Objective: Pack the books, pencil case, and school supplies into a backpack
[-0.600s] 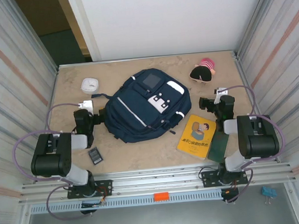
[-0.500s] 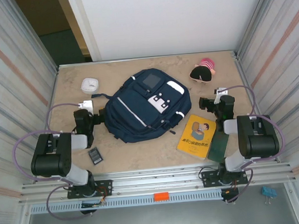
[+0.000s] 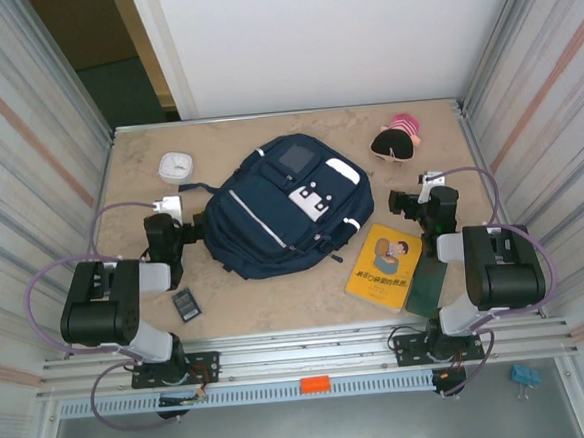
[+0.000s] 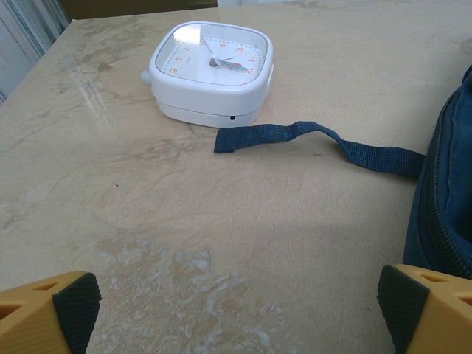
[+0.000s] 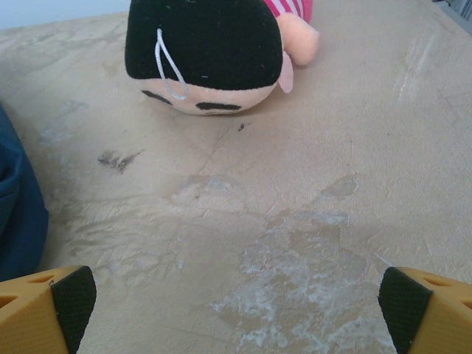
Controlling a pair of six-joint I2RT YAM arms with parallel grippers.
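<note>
Navy blue fabric, the backpack (image 3: pixel 283 205) lies flat on the desk (image 3: pixel 134 185) between the two arms. Its side fills the right edge of the left pincer's (image 4: pixel 236 313) view and the left edge of the right pincer's (image 5: pixel 236 313) view.

The left pincer is spread wide and grasps nothing. Its yellow, black-padded fingers (image 4: pixel 63 306) stand far apart above bare desk and touch nothing. Straight ahead of it a blue strap (image 4: pixel 317 140) runs out from the backpack across the desk. Just beyond the strap's end sits the white clock (image 4: pixel 210 70), face up. Behind this pincer, towards the arm's base, lies the flat black rectangle (image 3: pixel 186 305).

The right pincer is likewise wide open and empty, with its fingers (image 5: pixel 409 306) over bare marbled desk. Ahead of it a plush doll (image 5: pixel 214 55) with black hair and a pink striped top lies on its side. Behind it and to its left lies the yellow book (image 3: pixel 384 266), close to the backpack's lower corner. The dark green book (image 3: pixel 427 287) lies along the yellow book's right edge, partly under the right arm.
</note>
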